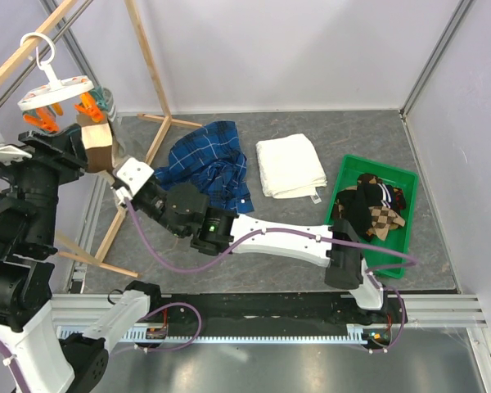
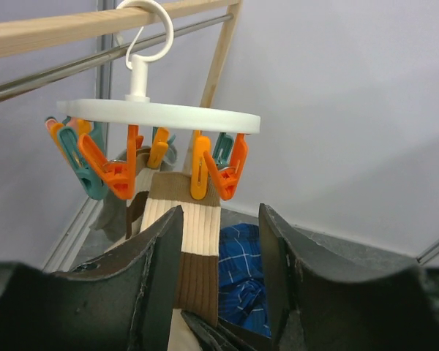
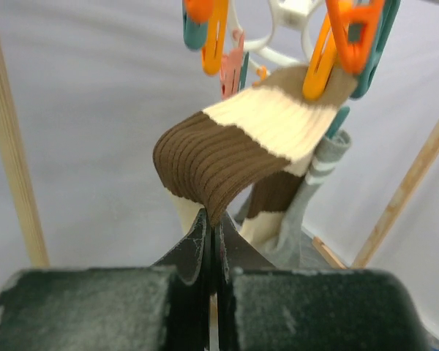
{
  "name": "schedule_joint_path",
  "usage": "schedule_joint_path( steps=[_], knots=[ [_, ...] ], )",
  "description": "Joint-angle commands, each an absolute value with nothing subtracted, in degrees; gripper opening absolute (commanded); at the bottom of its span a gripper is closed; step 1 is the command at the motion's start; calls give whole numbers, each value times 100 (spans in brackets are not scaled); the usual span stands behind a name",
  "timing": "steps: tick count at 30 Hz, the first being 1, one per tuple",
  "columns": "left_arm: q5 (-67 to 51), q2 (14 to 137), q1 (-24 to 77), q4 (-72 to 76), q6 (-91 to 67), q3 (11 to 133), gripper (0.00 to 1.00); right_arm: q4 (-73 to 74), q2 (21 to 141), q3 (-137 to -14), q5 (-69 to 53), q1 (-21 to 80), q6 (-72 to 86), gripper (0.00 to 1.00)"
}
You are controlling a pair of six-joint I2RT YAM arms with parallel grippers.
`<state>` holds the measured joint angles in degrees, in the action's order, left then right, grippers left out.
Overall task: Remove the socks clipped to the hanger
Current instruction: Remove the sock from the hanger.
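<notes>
The white round hanger (image 2: 157,115) hangs by its hook from a wooden pole, with orange and teal clothespins dangling under it. An orange pin holds a brown-and-cream ribbed sock (image 2: 194,234) by its top. My left gripper (image 2: 219,270) is open just below the hanger, its fingers apart, the sock hanging beyond the left finger (image 2: 157,270). My right gripper (image 3: 214,223) is shut on a fold of that sock (image 3: 241,146), pulling it sideways. A grey sock (image 3: 318,183) hangs behind it. From above, the hanger (image 1: 56,86) is at top left with the sock (image 1: 98,139) below it.
A green bin (image 1: 401,176) at the right holds several socks (image 1: 376,209). A blue plaid shirt (image 1: 209,164) and a folded white towel (image 1: 290,164) lie on the grey table. Wooden rack poles (image 1: 151,78) stand around the hanger. The right arm (image 1: 270,237) stretches across the table.
</notes>
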<state>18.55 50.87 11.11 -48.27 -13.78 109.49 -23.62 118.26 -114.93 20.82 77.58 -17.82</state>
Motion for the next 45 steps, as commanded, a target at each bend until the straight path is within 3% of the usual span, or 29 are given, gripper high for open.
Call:
schedule_joint_path(
  steps=[1, 7, 15, 23, 29, 34, 41, 45],
  knots=[
    [2179, 5291, 1116, -4852, -1239, 11048, 52, -2093, 12331, -12497, 2486, 7708, -1820, 0],
    [1601, 5607, 1116, -5010, -1441, 11434, 52, -2540, 11979, -11742, 2267, 7691, -1872, 0],
    [-246, 5818, 1116, -4535, -1599, 11381, 52, -2962, 11769, -11224, 1811, 7699, -2030, 0],
    [-247, 6231, 1125, -4438, -1696, 11514, 53, -2953, 11786, -11250, 1784, 7690, -2267, 0],
    [562, 6310, 1116, -4299, -1644, 11312, 52, -2979, 11725, -11101, 1942, 7655, -2277, 0],
    [248, 6425, 1116, -3973, -1679, 11127, 53, -3032, 11733, -11100, 1872, 7638, -2232, 0],
    [553, 6276, 1116, -3964, -1522, 10899, 52, -3156, 11444, -10793, 1968, 7629, -2225, 0],
    [870, 5995, 1116, -3964, -1301, 10416, 52, -2534, 11505, -11240, 1890, 7585, -1978, 0]
  ],
)
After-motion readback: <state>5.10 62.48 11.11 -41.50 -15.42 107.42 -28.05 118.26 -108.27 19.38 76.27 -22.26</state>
